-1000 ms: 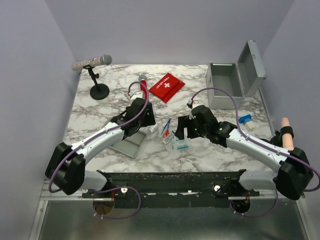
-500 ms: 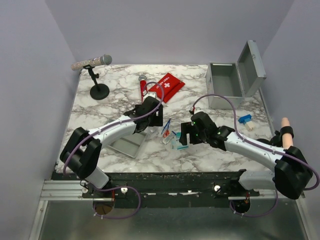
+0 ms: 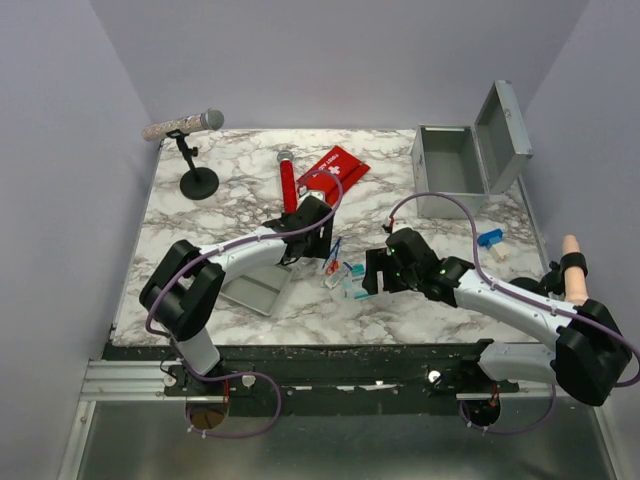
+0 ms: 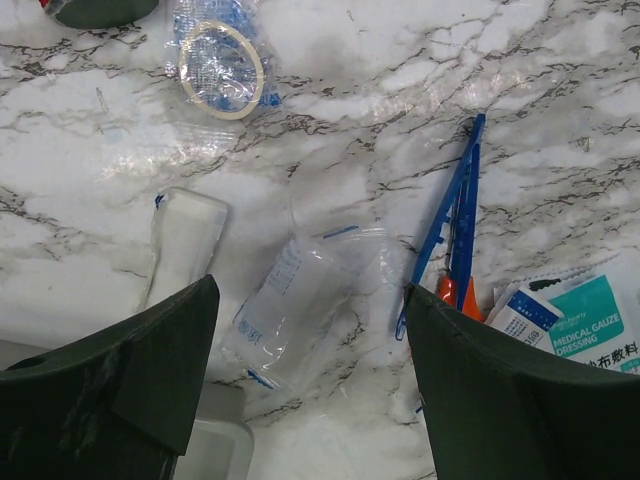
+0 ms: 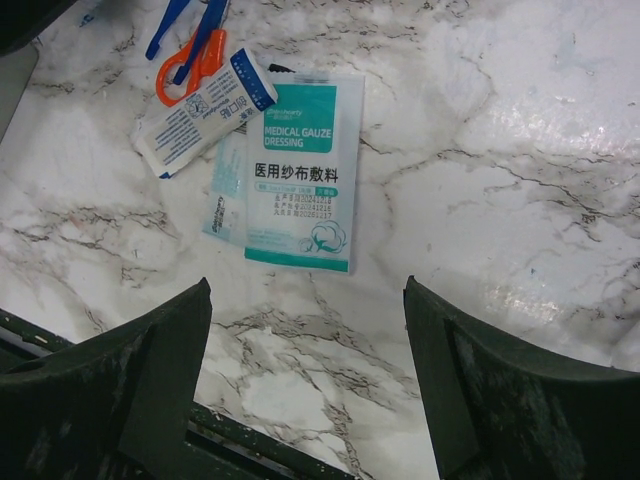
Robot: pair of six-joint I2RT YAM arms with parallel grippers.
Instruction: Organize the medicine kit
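The medicine kit (image 3: pixel 448 170) stands at the far right corner of the table, a boxy grey metal case with straight walls and a bare interior. Its hinged lid (image 3: pixel 506 122) is swung up and leans back to the right. The table (image 3: pixel 200 235) has a glossy white top veined in grey like marble.

Left of the kit lies a flat red pouch (image 3: pixel 334 171) with a white cross, and beside that a slim red cylinder (image 3: pixel 288 182). Near the right edge sits a small blue item (image 3: pixel 489 238).

At the middle of the table is a loose scatter:
- a matte teal-and-white gauze packet (image 5: pixel 303 170), with a smaller white sachet (image 5: pixel 205 112) overlapping its corner
- orange-handled scissors (image 5: pixel 196 62)
- thin blue plastic tweezers (image 4: pixel 455 215)
- a crinkled clear pouch (image 4: pixel 300 300)
- a soft white bandage roll (image 4: pixel 183 240)
- a ring of tape (image 4: pixel 220 55) in shiny film

A shallow grey tray (image 3: pixel 255 290) lies near the left front. A microphone (image 3: pixel 185 125) on a round black stand is at the far left.

The left gripper (image 4: pixel 310 295) reaches in from the left, arm stretched low and pointing down over the clear pouch. Its jaws are spread wide and grip nothing. The right gripper (image 5: pixel 307 290) comes in from the right with the elbow bent and hangs above the bare marble just in front of the gauze packet. Its jaws are also spread wide, with nothing between them.
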